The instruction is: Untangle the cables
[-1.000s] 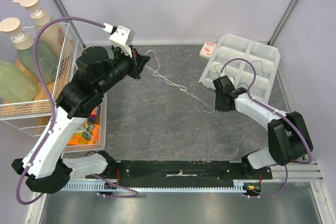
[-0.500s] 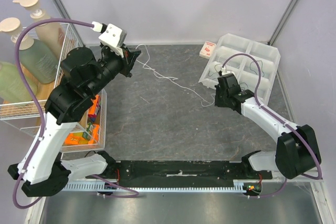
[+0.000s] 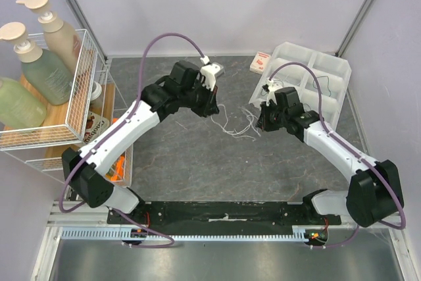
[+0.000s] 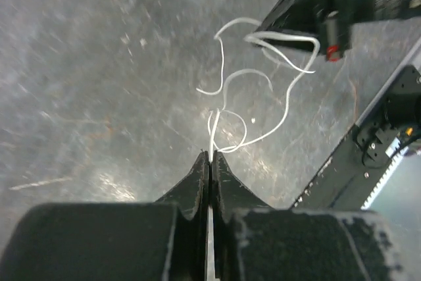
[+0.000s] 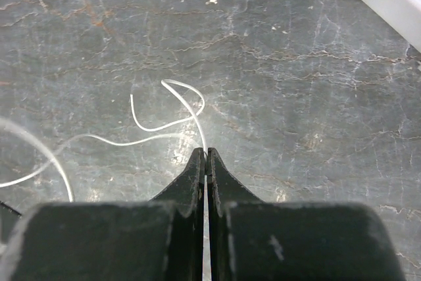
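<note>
A thin white cable (image 3: 237,125) hangs in loose curls above the grey table between my two grippers. My left gripper (image 3: 214,108) is shut on one end of it; in the left wrist view the gripper (image 4: 210,154) pinches the cable (image 4: 253,90), which loops away toward the right arm. My right gripper (image 3: 261,121) is shut on the other end; in the right wrist view the gripper (image 5: 205,153) pinches the cable (image 5: 168,123), which curls off to the left. A thin black cable (image 3: 322,83) lies in the white tray. No dark blue cable shows.
A white compartment tray (image 3: 325,64) stands at the back right, with a small red-and-white box (image 3: 261,62) beside it. A wire rack (image 3: 75,97) with soap bottles and packets stands along the left edge.
My left gripper has swung from the back left toward the table's middle, close to the right gripper. The white cable, stretched before, now hangs slack in curls between them.
</note>
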Action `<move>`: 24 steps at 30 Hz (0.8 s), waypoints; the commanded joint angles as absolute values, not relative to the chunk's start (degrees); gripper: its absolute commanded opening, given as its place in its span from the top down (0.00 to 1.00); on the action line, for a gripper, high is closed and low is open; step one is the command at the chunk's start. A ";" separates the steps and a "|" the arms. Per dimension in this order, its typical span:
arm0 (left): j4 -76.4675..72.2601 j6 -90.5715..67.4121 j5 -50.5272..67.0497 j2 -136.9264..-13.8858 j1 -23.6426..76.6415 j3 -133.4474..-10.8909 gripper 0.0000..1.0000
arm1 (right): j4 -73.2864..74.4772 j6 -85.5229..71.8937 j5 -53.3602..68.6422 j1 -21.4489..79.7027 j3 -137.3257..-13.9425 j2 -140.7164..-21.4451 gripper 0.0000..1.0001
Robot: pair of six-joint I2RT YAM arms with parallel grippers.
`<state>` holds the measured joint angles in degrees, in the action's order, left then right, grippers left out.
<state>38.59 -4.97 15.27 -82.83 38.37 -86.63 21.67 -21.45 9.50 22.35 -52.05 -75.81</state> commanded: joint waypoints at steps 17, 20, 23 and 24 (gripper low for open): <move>42.19 -7.92 8.44 -75.07 38.67 -84.81 0.35 | 17.77 -20.48 18.79 31.72 -57.47 -83.13 1.00; 39.91 -6.51 7.65 -72.34 38.76 -84.47 0.36 | 16.70 -20.22 22.49 35.41 -60.20 -89.02 0.97; 37.10 -6.33 7.65 -69.79 38.76 -82.36 0.36 | 18.71 -18.46 22.94 38.40 -63.62 -95.43 0.93; 36.39 -6.15 7.91 -69.09 38.76 -81.92 0.36 | 20.55 -17.67 21.72 39.02 -65.20 -97.28 0.92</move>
